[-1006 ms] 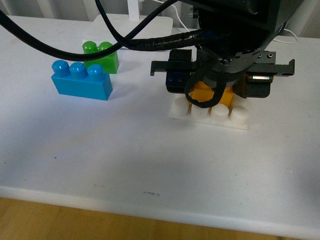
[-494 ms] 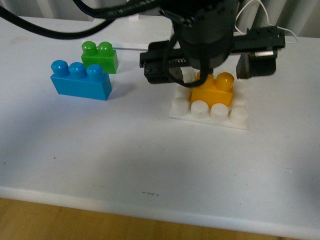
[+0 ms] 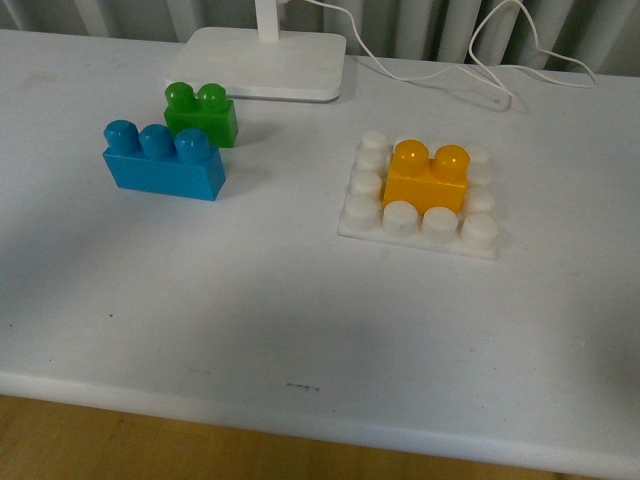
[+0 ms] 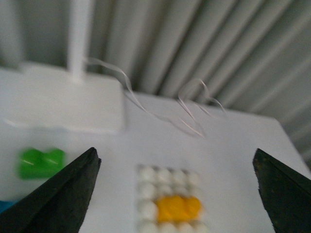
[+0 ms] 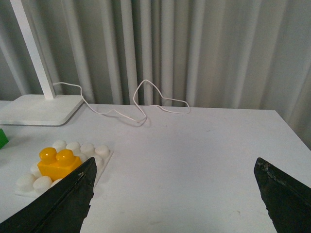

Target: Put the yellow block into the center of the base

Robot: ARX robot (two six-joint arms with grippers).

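1. We see the yellow block (image 3: 428,176) seated on the base (image 3: 420,196), studs up, in the middle rows of the stud grid, with white studs showing on all four sides of it.
2. The base lies flat on the white table (image 3: 300,320), toward the right of the front view; nothing touches the block.
3. In the front view neither arm appears.
4. Our left gripper (image 4: 177,191) is released: its two dark fingertips (image 4: 63,199) stand wide apart at the edges of the blurred left wrist view, with block and base in the open gap far below.
5. Our right gripper (image 5: 177,201) is likewise spread wide and holds nothing; its fingers (image 5: 58,204) frame the table, and the block on its base lies just past one fingertip.
6. To the left, a blue brick (image 3: 162,160) stands just in front of a green brick (image 3: 202,113), well apart from the base.
7. Behind them rests a white lamp foot (image 3: 265,62), its cable (image 3: 470,55) looping along the table's far edge before the grey curtain (image 5: 194,48).
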